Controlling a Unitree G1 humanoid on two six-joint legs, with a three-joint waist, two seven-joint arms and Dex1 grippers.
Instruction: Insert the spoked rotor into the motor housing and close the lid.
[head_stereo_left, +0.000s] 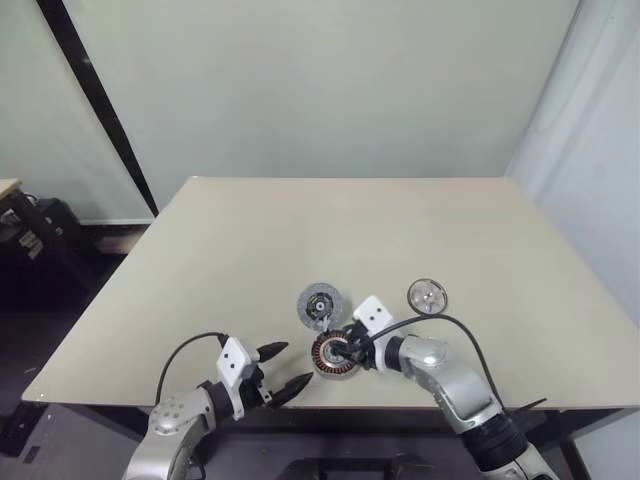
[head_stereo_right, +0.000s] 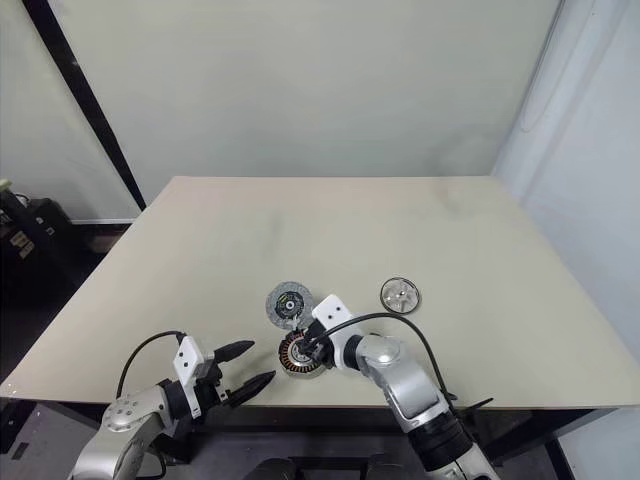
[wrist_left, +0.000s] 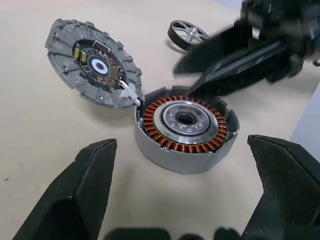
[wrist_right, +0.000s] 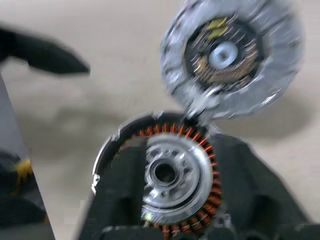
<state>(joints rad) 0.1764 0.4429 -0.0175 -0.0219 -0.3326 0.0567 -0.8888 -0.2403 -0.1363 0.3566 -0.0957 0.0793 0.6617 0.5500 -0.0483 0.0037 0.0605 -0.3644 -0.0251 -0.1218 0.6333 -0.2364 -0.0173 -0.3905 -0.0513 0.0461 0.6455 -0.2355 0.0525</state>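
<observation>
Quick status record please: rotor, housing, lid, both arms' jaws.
spoked rotor: lying on the table, apart from the housing, not inserted
motor housing: open, windings exposed
lid: off, resting tilted against the housing rim
left gripper: jaws open, short of the housing, holding nothing
right gripper: over the housing, jaws apart

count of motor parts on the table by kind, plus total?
spoked rotor: 1
motor housing: 1
lid: 1
Total: 3
</observation>
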